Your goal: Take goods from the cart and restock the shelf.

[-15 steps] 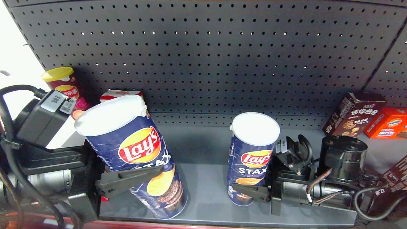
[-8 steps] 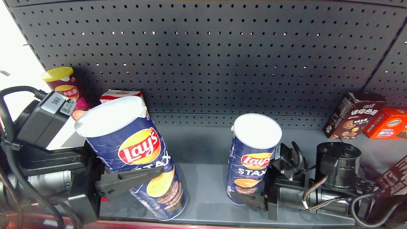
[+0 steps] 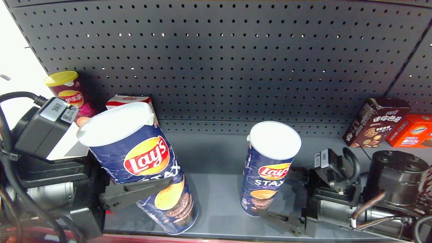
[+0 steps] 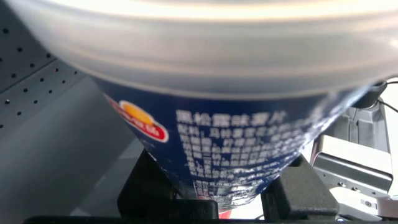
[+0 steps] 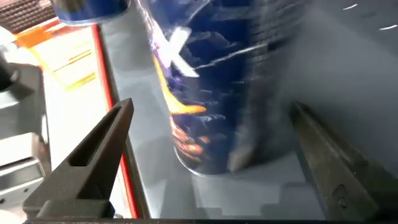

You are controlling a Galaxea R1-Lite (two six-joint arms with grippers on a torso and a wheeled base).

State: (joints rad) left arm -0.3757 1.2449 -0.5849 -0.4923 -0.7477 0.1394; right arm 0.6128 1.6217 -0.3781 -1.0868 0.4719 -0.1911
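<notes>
Dark pegboard wall [image 3: 216, 67] backing grey shelf [image 3: 216, 199]. Left blue chip can [image 3: 141, 162] tilting, base near shelf front edge, left gripper [image 3: 148, 187] clamping fingers around its lower body. Right blue chip can [image 3: 270, 165] standing upright mid-shelf. Right gripper [image 5: 210, 109] holding fingers wide, flanking can base without squeezing. Brown box [image 3: 374, 121] and orange box [image 3: 411, 130] sitting far right. Yellow-lidded maroon can [image 3: 69, 92] and red-white box [image 3: 126, 100] sitting back left.

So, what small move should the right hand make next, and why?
Probably it should draw straight back from the right can. That can stands upright on the shelf, and the right hand is open, its fingers on either side of the can's base without gripping it. A straight pull seems least likely to knock it over.
</notes>
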